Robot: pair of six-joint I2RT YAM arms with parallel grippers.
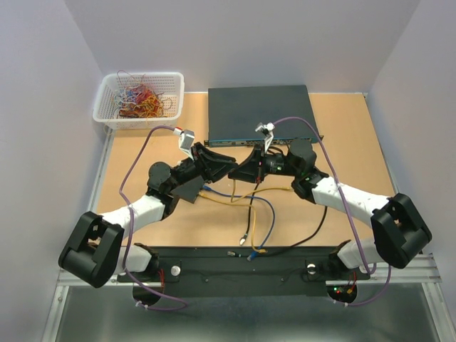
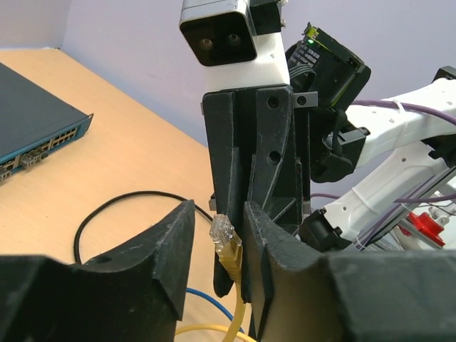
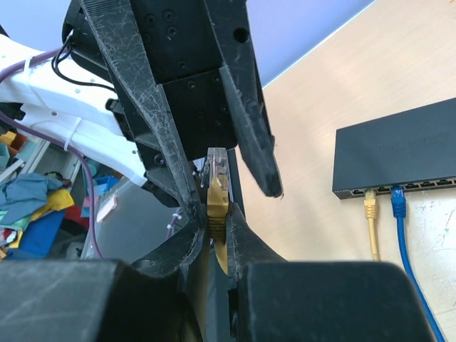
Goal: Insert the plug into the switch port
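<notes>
Up in mid-air at table centre, the yellow plug point(image 3: 218, 171) stands clear tip up, its boot pinched tight in the right gripper point(image 3: 216, 224). The left gripper point(image 2: 218, 211) has its jaws apart around the tip, no squeeze that I can see. Looks like a handover to me: close the left behind the latch tab, keep the nose free, and only then release the right. A free switch port point(image 3: 427, 184) on the small black switch point(image 3: 399, 153) sits at 3 o'clock in the right wrist view.
</notes>
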